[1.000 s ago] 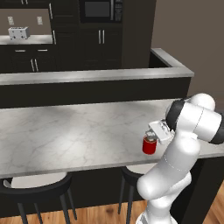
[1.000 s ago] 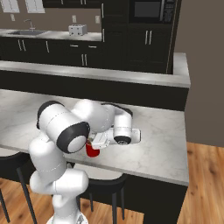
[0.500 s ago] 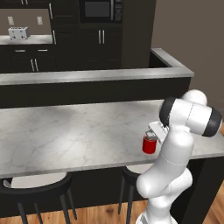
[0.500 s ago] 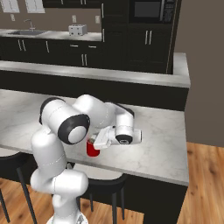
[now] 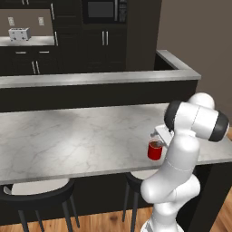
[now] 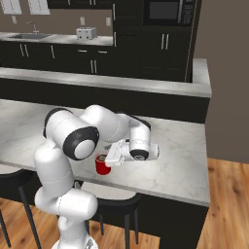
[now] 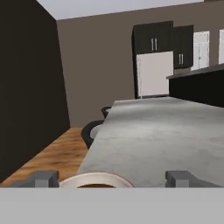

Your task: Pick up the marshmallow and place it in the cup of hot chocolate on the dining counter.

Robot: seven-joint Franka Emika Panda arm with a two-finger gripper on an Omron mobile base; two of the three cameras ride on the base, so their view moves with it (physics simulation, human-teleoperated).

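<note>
From the left base view, the small red cup with dark brown drink inside (image 5: 155, 149) stands near the front edge of the long white-grey marbled counter (image 5: 72, 140). The white robot arm (image 5: 181, 163) rises beside the cup and bends over it. Its hand sits just above and behind the cup, and the arm hides most of the claw. Behind the counter runs a raised grey ledge (image 5: 95, 78). A round dark stool (image 5: 38, 195) stands under the counter at the front. Far back, a white toaster (image 5: 20, 33) sits on the dark kitchen side, and a black microwave (image 5: 100, 9) is set in the dark cupboards.

From the right base view, the red cup (image 6: 102, 164) stands on the marbled counter (image 6: 180, 155), close to its front edge. The white hand lies on its side, and its flat end is right beside the top of the cup. The claw (image 6: 111, 153) is at that end, but I cannot tell how wide it is here. A tiny white marshmallow cannot be made out.

From the hand view, two small grey finger tips (image 7: 43, 178) poke up at the bottom, far apart, so the claw is wide open. Nothing is held between them. The pale round rim of the cup (image 7: 97, 180) shows low down between the tips, with brown drink inside. The long marbled counter (image 7: 162, 135) stretches away ahead. A dark stool (image 7: 92, 131) stands by its left edge over the brown wood floor (image 7: 48, 157).
</note>
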